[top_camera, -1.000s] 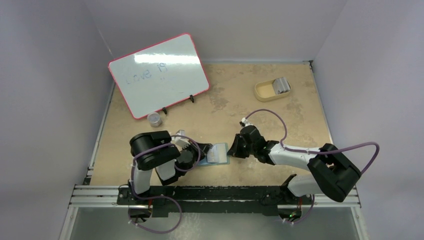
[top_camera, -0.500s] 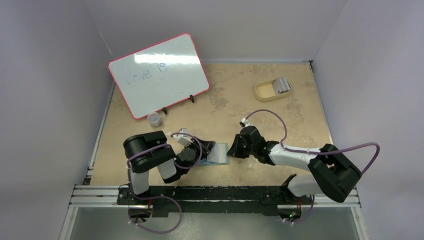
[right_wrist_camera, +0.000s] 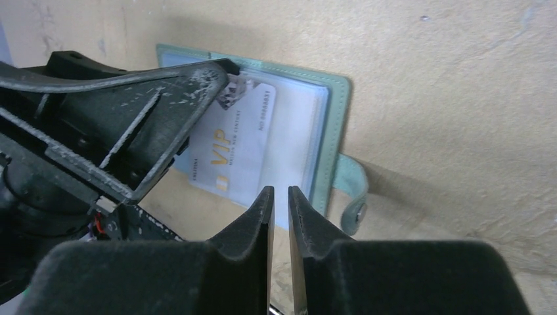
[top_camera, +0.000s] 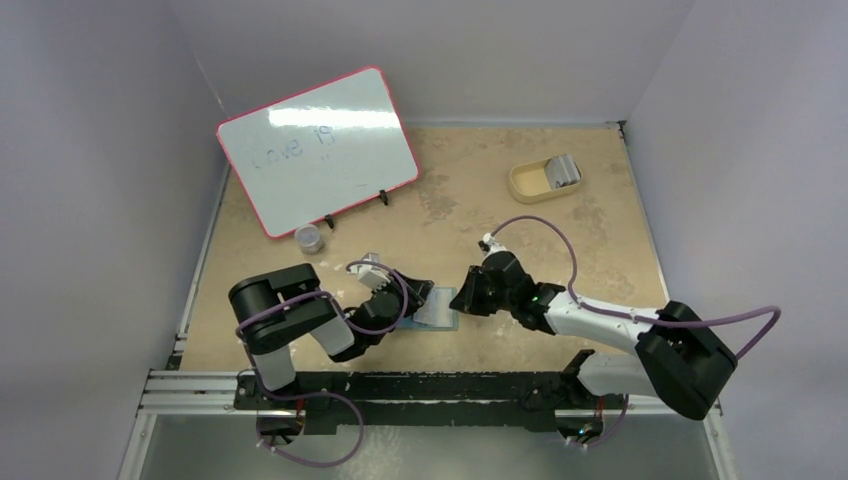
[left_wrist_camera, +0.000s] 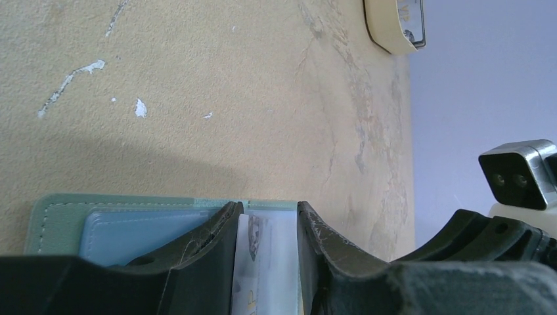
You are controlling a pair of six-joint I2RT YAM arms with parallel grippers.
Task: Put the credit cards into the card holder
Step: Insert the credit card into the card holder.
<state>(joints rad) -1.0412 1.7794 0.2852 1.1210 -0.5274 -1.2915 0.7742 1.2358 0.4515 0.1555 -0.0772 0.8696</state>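
The card holder [top_camera: 437, 311] lies open and flat on the table [top_camera: 500, 225], between the two grippers. A pale credit card [right_wrist_camera: 235, 146] with gold "VIP" print lies face up inside the card holder, on its light blue pocket side. The left gripper [top_camera: 417, 299] reaches in from the card holder's left side with its jaws open and gripping nothing. The card shows in the gap between them, and one of its fingers [right_wrist_camera: 172, 84] lies over the card's far corner. The right gripper [top_camera: 466, 297] sits at the card holder's right edge, its jaws drawn almost together with only a thin slit left. Whether they pinch the card holder's edge I cannot tell. The card holder's strap [right_wrist_camera: 353, 189] with its snap button sticks out, curled up, on the right. Well beyond the card holder, to its far right, a tan tray [top_camera: 528, 186] holds more cards [top_camera: 565, 170]. To its far left stand a whiteboard [top_camera: 318, 150] and a small jar [top_camera: 310, 238].
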